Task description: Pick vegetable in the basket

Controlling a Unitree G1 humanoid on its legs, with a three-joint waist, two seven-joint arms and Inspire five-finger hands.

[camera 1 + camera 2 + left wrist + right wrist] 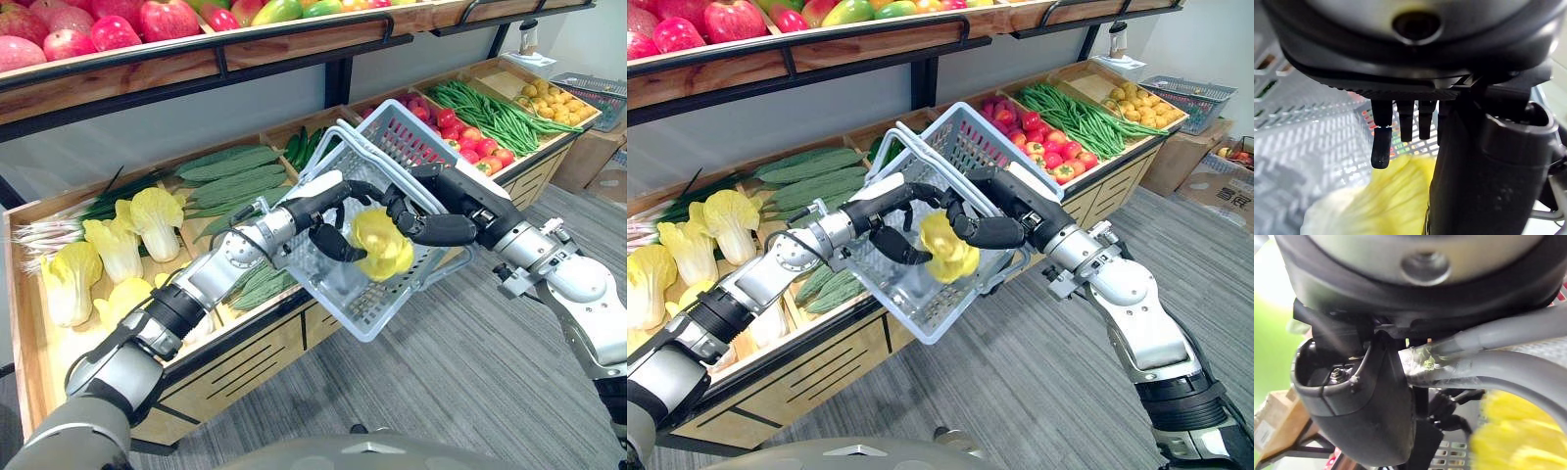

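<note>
We note a pale yellow, crinkle-leafed cabbage (pixel 384 250) lying inside the tilted grey basket (pixel 397 137), the left hand (pixel 318 213) loosely open inside the basket with its thumb against the leaves, while the right wrist view adds the basket's handle (pixel 1508 367) clasped by the right hand (pixel 436 227).

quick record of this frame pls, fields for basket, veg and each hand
basket: grey plastic, tilted, held up before the wooden stand
vegetable: yellow leafy head, inside the basket
right hand: curled round the basket handle
left hand: inside the basket at the vegetable, grip unclear
stand holds: more yellow heads, green gourds, tomatoes, green beans
</note>
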